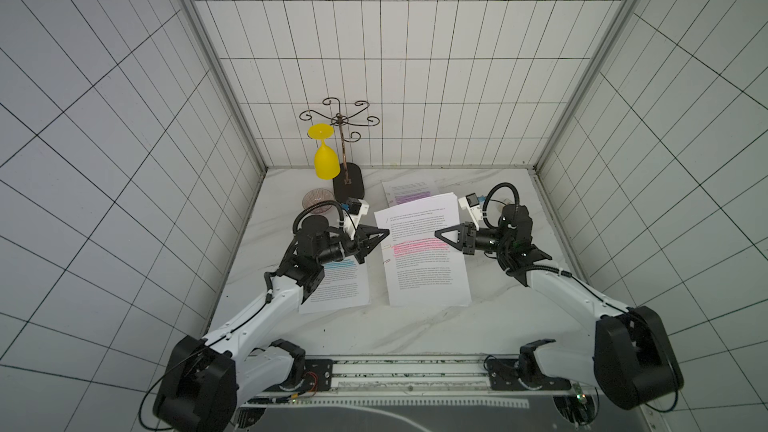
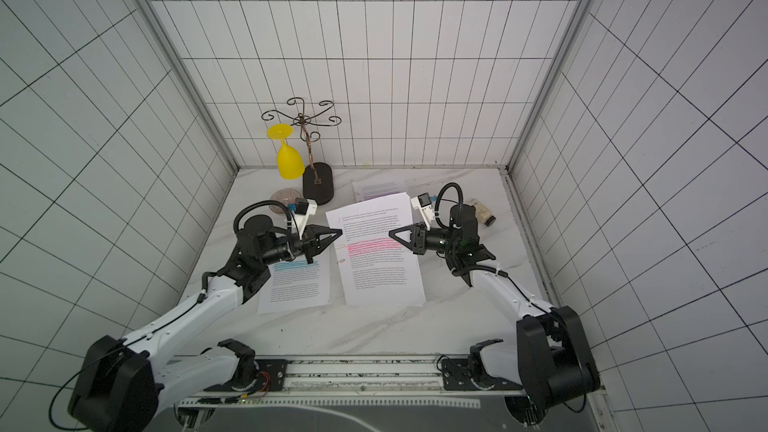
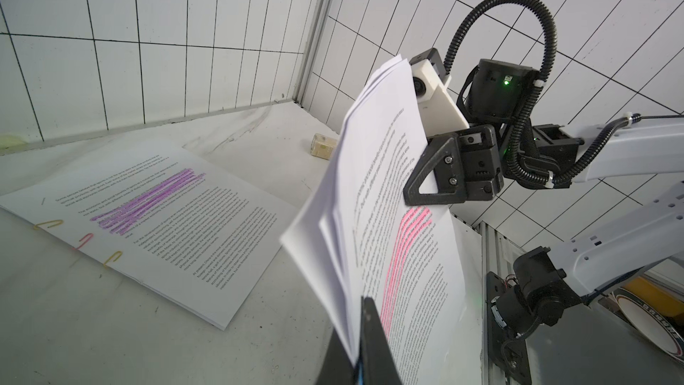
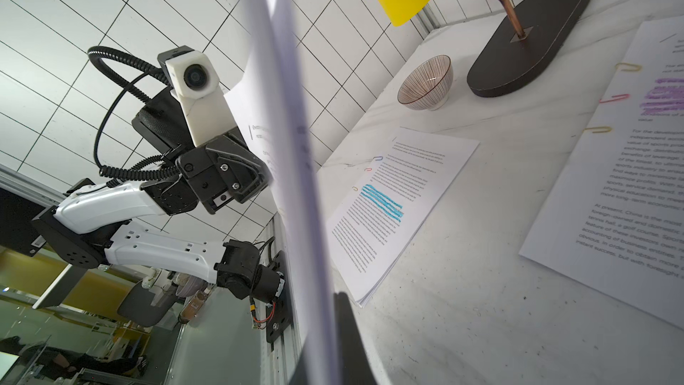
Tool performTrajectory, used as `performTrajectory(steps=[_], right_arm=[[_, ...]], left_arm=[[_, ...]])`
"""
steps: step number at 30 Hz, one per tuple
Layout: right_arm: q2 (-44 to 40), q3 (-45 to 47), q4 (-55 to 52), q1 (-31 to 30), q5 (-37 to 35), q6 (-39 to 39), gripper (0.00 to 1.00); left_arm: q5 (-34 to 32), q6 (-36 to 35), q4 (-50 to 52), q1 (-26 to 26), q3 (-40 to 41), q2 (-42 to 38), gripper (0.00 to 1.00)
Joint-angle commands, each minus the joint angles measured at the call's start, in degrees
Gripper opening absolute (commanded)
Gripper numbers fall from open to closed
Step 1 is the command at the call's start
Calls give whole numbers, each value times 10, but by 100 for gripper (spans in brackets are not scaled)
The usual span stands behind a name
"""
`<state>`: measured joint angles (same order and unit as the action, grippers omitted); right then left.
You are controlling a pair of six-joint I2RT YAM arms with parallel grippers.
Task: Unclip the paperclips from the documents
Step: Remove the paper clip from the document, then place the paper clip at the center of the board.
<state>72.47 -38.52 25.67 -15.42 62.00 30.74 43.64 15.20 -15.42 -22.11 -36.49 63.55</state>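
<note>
Marble-veined white tabletop sat boxed in by white tiled walls. Left gripper and right gripper pinched opposite edges of the pink-band document; paperclips sat on its left-gripper edge.

The purple-highlighted document reads — in part — "At present, China is the most".

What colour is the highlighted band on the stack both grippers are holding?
Pink. The band on the held stack shows best in the left wrist view.
</note>
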Motion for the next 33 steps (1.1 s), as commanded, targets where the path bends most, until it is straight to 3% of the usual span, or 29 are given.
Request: performTrajectory(steps=[1,18,23,28,33], right_arm=[[-8,-51,-5,3,-3,-4,0],[17,-56,-22,92,-19,11,0],[27,-75,-41,102,-28,1,0],[60,-167,-199,107,-93,-84,0],[122,-283,-351,109,-169,-150,0]], left_arm=[[3,-1,5,6,6,-9,0],[-62,-52,129,44,-10,-10,0],[-39,-57,143,42,-12,10,0],[-100,-53,247,-13,-29,35,0],[-147,-8,287,-93,-28,83,0]])
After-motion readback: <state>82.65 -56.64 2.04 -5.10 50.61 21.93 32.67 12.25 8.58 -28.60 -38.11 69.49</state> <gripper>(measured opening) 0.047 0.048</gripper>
